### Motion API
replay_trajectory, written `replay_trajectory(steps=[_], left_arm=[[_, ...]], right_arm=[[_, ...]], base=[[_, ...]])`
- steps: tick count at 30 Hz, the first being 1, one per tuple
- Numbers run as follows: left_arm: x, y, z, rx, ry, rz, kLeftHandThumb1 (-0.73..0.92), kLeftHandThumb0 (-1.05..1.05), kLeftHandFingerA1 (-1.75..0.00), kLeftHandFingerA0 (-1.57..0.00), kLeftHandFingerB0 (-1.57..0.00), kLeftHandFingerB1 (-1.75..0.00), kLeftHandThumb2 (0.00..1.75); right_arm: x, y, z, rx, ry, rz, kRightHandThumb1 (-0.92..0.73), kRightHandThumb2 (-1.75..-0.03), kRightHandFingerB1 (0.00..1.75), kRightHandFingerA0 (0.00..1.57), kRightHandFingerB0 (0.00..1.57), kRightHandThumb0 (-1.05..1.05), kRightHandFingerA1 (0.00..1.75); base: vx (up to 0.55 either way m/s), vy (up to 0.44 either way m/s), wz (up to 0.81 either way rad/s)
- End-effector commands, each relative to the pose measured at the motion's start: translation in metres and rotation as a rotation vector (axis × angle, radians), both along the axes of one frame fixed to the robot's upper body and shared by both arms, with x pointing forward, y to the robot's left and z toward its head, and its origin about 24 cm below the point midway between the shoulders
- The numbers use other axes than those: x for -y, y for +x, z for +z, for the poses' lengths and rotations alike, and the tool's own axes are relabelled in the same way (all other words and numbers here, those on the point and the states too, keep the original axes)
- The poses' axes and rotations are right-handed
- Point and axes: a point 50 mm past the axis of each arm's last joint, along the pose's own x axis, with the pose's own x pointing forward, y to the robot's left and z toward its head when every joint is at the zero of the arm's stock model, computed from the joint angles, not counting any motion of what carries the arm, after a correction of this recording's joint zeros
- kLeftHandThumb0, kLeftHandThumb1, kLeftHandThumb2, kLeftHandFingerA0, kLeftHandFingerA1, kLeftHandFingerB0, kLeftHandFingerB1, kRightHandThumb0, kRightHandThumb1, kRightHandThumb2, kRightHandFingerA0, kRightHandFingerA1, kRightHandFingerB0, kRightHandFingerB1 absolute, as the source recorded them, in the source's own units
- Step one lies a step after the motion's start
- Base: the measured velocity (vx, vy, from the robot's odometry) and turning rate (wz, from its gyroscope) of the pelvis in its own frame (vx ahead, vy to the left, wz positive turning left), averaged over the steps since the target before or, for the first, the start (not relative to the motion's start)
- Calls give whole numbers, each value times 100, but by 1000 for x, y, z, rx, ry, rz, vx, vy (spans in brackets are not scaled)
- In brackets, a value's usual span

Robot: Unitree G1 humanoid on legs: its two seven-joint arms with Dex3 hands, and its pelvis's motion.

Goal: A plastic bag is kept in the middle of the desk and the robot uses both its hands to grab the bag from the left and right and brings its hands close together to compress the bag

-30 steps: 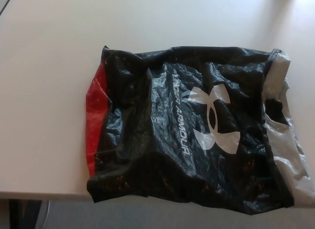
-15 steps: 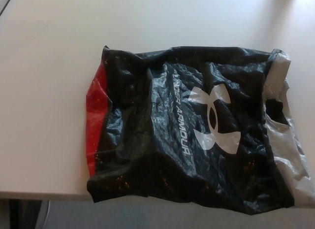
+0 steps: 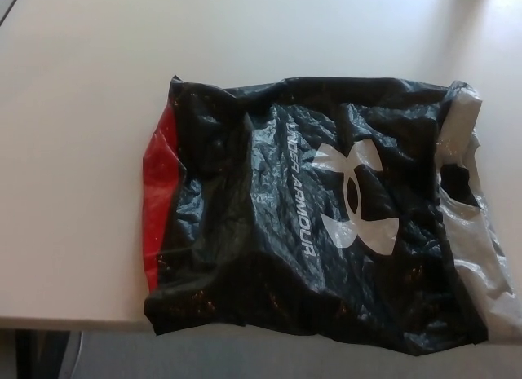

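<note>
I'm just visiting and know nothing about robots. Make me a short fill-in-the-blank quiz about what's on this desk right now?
1. The plastic bag is mostly ____ in colour.
2. Its left edge carries a strip coloured ____.
3. The bag's near edge hangs slightly over the front edge of the ____.
4. The number of robot hands visible is ____.

Missing words: black; red; desk; zero

We see a glossy, crinkled plastic bag [image 3: 310,216] lying on the smooth, matt table [image 3: 81,151].
</note>
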Motion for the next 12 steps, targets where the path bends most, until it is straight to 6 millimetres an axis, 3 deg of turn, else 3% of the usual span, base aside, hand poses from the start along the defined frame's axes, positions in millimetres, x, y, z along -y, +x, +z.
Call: replay_trajectory(steps=[1,3,4,5,6,12], left_arm=[[-2,-1,3,15,12,5,57,-34,-49,0,0,-47,113],[-2,-4,2,20,0,11,59,-34,-50,-1,0,-47,114],[-2,-4,2,15,4,7,92,-74,-31,-10,-14,-28,74],[-2,-4,2,1,17,0,92,-74,-31,-10,-14,-28,74],[-1,-5,3,5,13,3,58,-34,-50,-1,0,-47,114],[-2,-4,1,19,12,10,58,-34,-50,-1,0,-47,114]], right_arm=[[3,0,2,16,-10,-9,-78,-103,4,0,0,-95,7],[3,-1,1,4,-1,-13,-78,-105,4,0,0,-97,7],[3,-1,1,1,-1,-13,-78,-104,4,0,0,-96,7],[3,-1,1,-1,2,-11,-78,-104,4,0,0,-96,7],[3,-1,1,0,-10,-17,-78,-105,6,0,0,-95,8],[4,-2,1,-4,-4,-9,-77,-102,3,0,0,-96,5]], base=[[0,0,0],[0,0,0],[0,0,0],[0,0,0],[0,0,0],[0,0,0]])
